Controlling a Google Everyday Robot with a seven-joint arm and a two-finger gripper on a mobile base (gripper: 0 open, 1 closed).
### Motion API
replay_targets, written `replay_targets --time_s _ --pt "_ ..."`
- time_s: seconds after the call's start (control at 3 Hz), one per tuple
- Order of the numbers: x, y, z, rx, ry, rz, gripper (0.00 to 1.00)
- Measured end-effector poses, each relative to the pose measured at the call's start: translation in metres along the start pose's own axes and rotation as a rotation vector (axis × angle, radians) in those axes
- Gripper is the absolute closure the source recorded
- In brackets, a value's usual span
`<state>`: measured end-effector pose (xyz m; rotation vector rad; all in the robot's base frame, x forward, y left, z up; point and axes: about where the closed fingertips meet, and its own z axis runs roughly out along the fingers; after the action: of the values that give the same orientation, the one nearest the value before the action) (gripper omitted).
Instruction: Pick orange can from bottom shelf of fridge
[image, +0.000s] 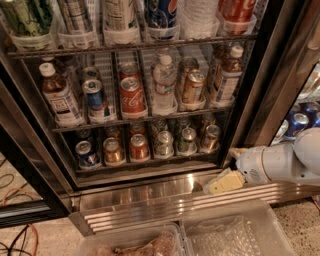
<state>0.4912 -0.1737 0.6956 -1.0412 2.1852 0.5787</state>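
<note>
The fridge (265, 75) stands open in the camera view. Its bottom shelf (150, 163) holds a row of small cans in clear cups. The orange can (210, 137), dull copper with a silver top, stands at the right end of that row. A brighter red-orange can (139, 147) and a golden-amber can (113, 150) stand further left. My gripper (216, 186), pale yellow on a white arm (280, 164), is low in front of the ribbed steel base (165, 205), below and slightly right of the orange can, not touching it.
The taller tier above holds bottles, a Coke can (131, 95) and other cans. The open door's frame (25, 170) juts out at left, with cables (20, 235) on the floor. Two clear plastic bins (235, 235) sit below the fridge. Blue cans (298, 122) show behind glass at right.
</note>
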Motion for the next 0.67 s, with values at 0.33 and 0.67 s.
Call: replay_targets --time_s 0.33,0.67 --pt "-0.0189 -0.0136 0.0249 0.039 -0.113 0.004 0.0" --pt "-0.0222 -0.0163 0.0281 0.05 -0.123 0.002 0.0"
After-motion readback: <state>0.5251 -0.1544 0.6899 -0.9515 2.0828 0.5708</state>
